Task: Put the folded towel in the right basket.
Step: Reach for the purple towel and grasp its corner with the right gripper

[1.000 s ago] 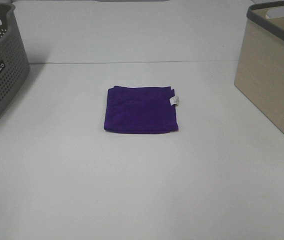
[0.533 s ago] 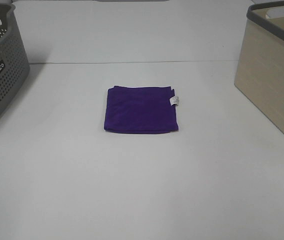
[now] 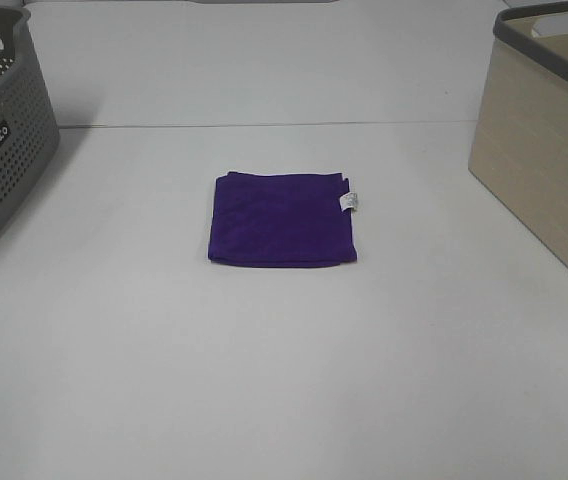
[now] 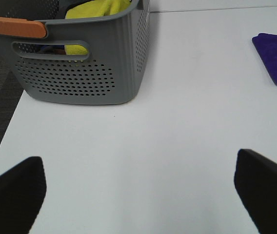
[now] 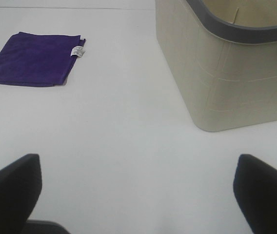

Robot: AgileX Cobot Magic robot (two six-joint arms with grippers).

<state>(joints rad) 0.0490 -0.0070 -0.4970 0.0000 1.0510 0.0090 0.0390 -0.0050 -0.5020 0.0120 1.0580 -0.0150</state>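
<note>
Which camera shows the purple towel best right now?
Exterior high: the whole towel lies centred, white tag visible. Right wrist also shows it whole, but off-centre and oblique. Left wrist catches only one corner, cut by the frame.

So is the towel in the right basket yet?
No, the purple towel lies folded on the table, well apart from the beige basket on the right.

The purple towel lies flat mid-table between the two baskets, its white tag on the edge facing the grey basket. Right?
No. The white tag sits on the towel edge facing the beige basket, not the grey basket, as the exterior high view shows. The towel does lie flat between the two baskets.
</note>
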